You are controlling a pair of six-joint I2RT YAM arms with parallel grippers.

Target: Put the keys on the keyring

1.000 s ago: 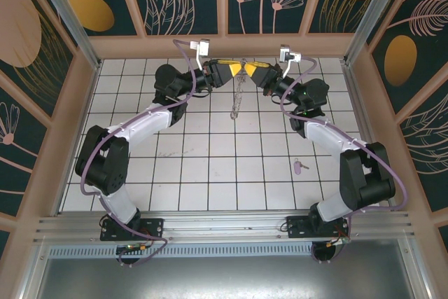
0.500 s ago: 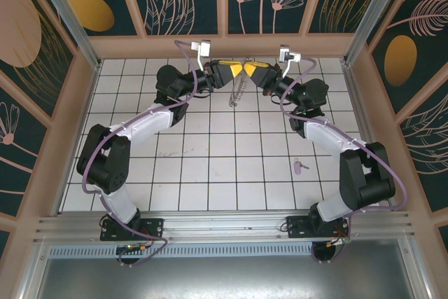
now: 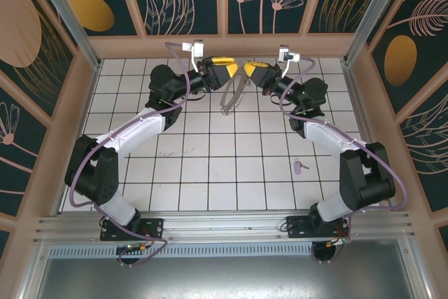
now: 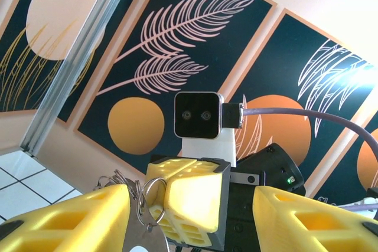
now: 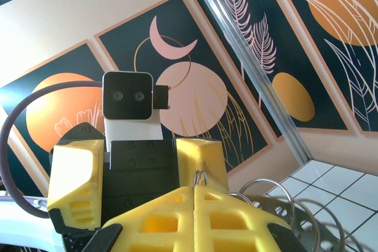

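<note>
Near the 12 o'clock edge of the white tiled floor [image 3: 210, 173], the left gripper [image 3: 225, 66] has yellow ribbed fingers [image 4: 65, 216] pointing toward 3 o'clock. The left wrist view shows its jaws released and spread wide, with nothing clamped between them. The tip of the right gripper [image 3: 250, 70] sits in the gap.

The thin grey-brown metal chain keyring [image 3: 231, 94] is in the air between the two tips. It hangs from the right one and trails toward 7 o'clock, clear of the tiles. Its rings [image 4: 144, 196] lie just beside the left inner finger, but contact cannot be told.

The right gripper's yellow fingers [image 5: 177, 216] are clenched together on the keyring, with a ring poking out of the seam.

The tiny pale lilac-pink key [image 3: 299, 166] with a rounded head lies flat on the tiles. It is well apart from the keyring, toward 5 o'clock, near the right arm's elbow.
</note>
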